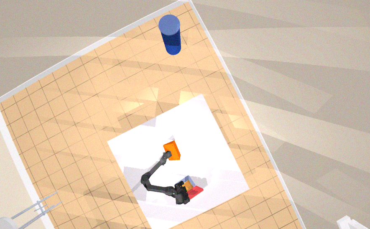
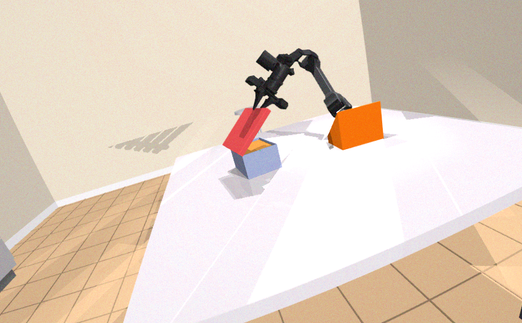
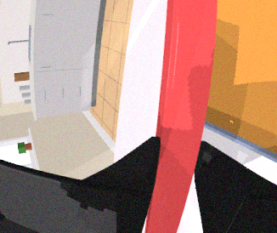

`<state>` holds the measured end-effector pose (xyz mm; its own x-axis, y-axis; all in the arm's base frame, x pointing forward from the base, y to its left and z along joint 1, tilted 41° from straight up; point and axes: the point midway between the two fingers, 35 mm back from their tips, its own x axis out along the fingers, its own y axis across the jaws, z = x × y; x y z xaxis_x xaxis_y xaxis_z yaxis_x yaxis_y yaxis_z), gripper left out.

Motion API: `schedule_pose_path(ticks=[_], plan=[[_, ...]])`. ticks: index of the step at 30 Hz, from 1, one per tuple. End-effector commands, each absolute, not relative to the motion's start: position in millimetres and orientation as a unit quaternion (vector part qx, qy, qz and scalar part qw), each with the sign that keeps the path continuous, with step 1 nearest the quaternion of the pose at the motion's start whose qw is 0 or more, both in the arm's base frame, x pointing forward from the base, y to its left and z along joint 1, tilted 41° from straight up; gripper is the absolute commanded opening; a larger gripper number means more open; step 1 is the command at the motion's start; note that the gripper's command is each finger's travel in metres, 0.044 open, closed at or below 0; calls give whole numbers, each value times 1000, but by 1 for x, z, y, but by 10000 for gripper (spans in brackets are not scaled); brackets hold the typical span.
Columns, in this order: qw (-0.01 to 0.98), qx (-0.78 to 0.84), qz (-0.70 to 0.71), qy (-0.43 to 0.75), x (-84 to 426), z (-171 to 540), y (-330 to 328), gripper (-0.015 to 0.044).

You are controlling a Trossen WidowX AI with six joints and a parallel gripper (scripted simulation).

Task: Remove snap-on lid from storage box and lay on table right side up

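Observation:
The red lid (image 1: pixel 196 192) (image 2: pixel 236 134) (image 3: pixel 188 93) is off the top of the box and tilted steeply, its lower edge by the box's rim in the exterior view. Whether they touch I cannot tell. My gripper (image 2: pixel 258 108) (image 3: pixel 177 147) is shut on the lid's upper edge, one finger on each side. The blue-grey storage box (image 1: pixel 189 179) (image 2: pixel 264 161) (image 3: pixel 247 144) stands upright on the white table (image 1: pixel 214 136) (image 2: pixel 335 208), open at the top, with an orange interior. The lid hides part of its rim in the exterior view.
A large orange wedge-shaped block (image 1: pixel 170 149) (image 2: pixel 358 126) stands on the table beside the arm's base. In the top view a table edge runs beyond the box and lid. A tall blue cylinder (image 1: pixel 172 38) stands on the floor, away from the table.

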<state>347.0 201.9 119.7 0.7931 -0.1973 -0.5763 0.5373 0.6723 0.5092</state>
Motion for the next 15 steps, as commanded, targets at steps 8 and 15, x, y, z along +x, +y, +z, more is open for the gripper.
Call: schedule_pose_path(ticks=[8, 15], plan=[[881, 347, -208, 245, 338, 105, 218, 0], [881, 348, -208, 245, 333, 96, 227, 0]])
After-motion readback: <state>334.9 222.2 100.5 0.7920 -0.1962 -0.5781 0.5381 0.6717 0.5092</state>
